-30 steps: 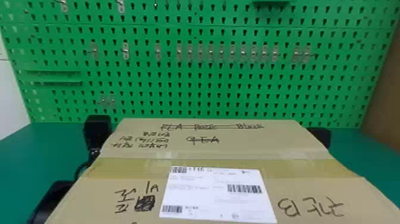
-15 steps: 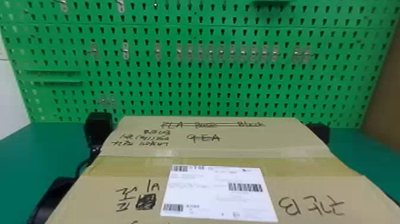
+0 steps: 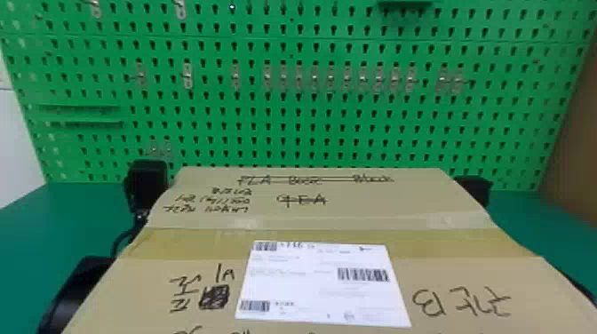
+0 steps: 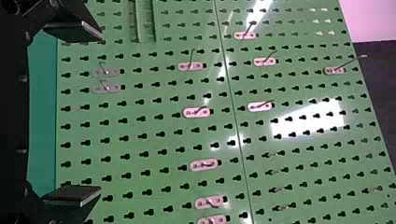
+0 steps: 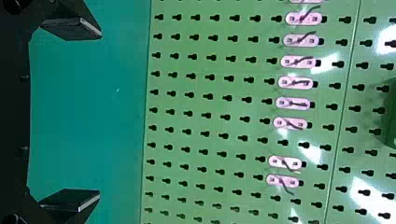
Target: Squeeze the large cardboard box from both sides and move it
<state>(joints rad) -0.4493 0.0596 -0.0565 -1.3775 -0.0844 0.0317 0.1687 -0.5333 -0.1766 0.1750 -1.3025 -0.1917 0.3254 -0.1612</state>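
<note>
Large cardboard box (image 3: 355, 215): likely bulky, panels may flex
Best hold: level pressure from both sides
Left end effector (image 4: 100, 114): spread
Right end effector (image 5: 100, 113): spread

We see matt brown cardboard on the large box (image 3: 337, 213), smooth, faintly shiny tape (image 3: 186, 245) across it, white paper for the label (image 3: 302, 284), glossy green pegboard (image 4: 140, 130) throwing back light, metal-looking hooks (image 4: 265, 61), a smooth, matt green counter (image 5: 93, 116), sleek black casing (image 3: 80, 280) on the left arm

There is passing room over the bench (image 3: 40, 226), left of the cardboard box (image 3: 364, 213). The pegboard (image 3: 306, 103) blocks the rear.
</note>
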